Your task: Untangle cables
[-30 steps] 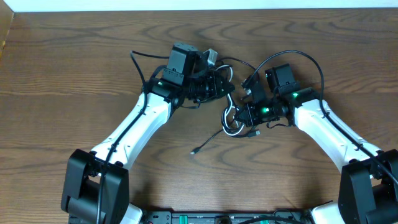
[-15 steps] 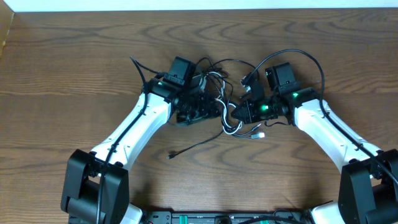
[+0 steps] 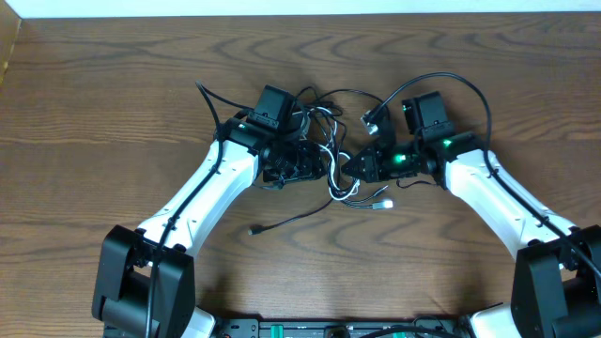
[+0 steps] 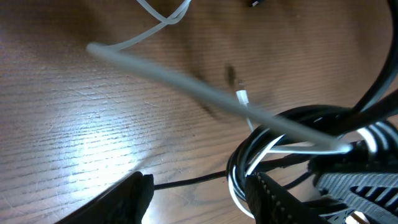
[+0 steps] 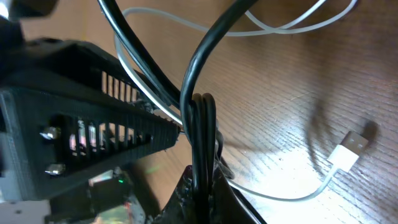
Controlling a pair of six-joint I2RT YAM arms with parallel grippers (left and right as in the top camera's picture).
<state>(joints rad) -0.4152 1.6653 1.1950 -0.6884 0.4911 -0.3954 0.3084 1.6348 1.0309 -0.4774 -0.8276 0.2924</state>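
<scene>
Dark brown wood-grain table [image 3: 103, 103], pale strip along its far edge, bright glare patches

Overhead looks straight down on the table [image 3: 94, 94]; wrist cameras sit close — left from nine o'clock, right from three — sharing the cables [image 3: 336, 188] (mid-table tangle).

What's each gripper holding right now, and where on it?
Right gripper pinches a bundle of black strands of the cables mid-length, not at a plug. Left gripper is open, clamping nothing.
</scene>
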